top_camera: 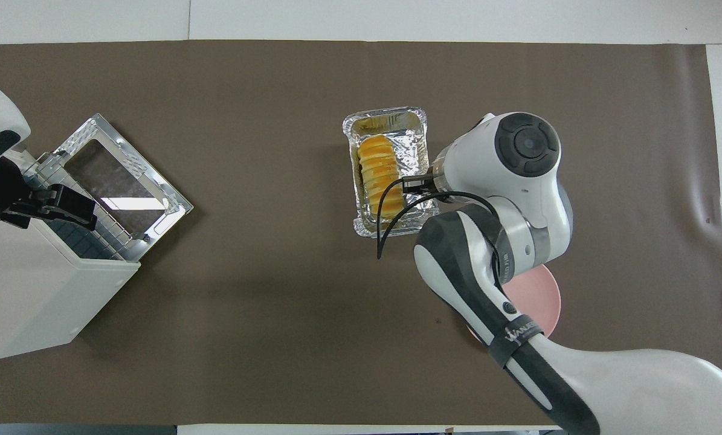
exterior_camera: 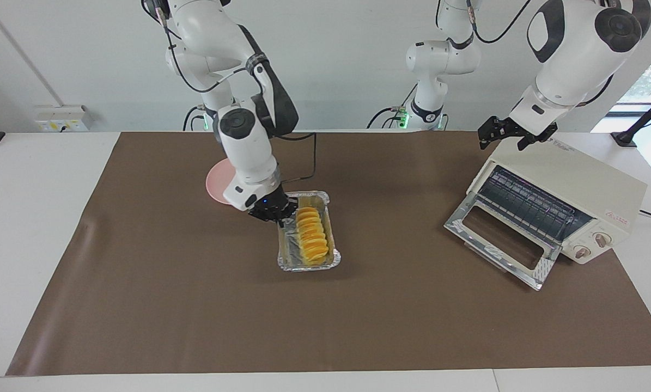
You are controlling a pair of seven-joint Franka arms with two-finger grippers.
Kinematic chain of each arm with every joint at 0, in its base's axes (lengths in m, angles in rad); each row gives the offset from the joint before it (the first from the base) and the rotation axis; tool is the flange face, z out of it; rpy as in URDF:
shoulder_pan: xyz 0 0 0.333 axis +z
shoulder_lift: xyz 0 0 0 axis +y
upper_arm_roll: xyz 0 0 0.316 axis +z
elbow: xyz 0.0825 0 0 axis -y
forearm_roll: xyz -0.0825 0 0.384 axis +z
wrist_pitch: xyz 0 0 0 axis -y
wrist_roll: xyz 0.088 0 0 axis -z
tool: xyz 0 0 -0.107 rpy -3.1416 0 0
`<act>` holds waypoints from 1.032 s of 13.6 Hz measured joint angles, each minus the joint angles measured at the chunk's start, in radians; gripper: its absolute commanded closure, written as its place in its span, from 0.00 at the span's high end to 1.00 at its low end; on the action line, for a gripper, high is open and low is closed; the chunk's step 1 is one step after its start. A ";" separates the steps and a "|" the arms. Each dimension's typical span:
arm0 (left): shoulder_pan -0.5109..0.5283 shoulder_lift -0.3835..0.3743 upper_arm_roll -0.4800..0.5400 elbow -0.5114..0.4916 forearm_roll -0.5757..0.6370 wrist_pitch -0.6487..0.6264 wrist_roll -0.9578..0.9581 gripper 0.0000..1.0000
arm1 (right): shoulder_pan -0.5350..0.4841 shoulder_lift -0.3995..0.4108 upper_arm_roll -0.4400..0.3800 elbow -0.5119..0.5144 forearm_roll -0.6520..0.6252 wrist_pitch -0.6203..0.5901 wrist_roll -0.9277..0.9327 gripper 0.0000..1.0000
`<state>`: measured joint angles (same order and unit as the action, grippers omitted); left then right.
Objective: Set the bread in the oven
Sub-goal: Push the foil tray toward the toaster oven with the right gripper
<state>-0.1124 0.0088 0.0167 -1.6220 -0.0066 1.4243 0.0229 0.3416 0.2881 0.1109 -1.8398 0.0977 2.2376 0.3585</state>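
Observation:
The bread (exterior_camera: 310,235) (top_camera: 380,176), a ridged golden loaf, lies in a crinkled foil tray (exterior_camera: 309,265) (top_camera: 391,115) over the middle of the brown mat. My right gripper (exterior_camera: 280,216) is shut on the tray's long rim, on the side toward the right arm's end. The tray is lifted clear of the mat. The cream oven (exterior_camera: 565,185) (top_camera: 28,290) stands at the left arm's end with its glass door (exterior_camera: 499,239) (top_camera: 119,181) dropped open and the wire rack showing. My left gripper (exterior_camera: 506,138) (top_camera: 64,205) hangs open over the oven's top corner and waits.
A round pink plate (exterior_camera: 216,185) (top_camera: 545,302) sits nearer to the robots than the tray, partly covered by the right arm. The brown mat (exterior_camera: 194,326) covers most of the table, with white tabletop around it.

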 measured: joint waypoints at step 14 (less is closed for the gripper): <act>0.000 0.000 0.000 0.000 0.000 0.000 0.000 1.00 | 0.074 0.103 -0.023 0.070 -0.013 -0.018 0.159 1.00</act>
<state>-0.1124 0.0088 0.0167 -1.6220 -0.0066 1.4243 0.0229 0.4152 0.3914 0.0884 -1.7702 0.0842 2.2194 0.5178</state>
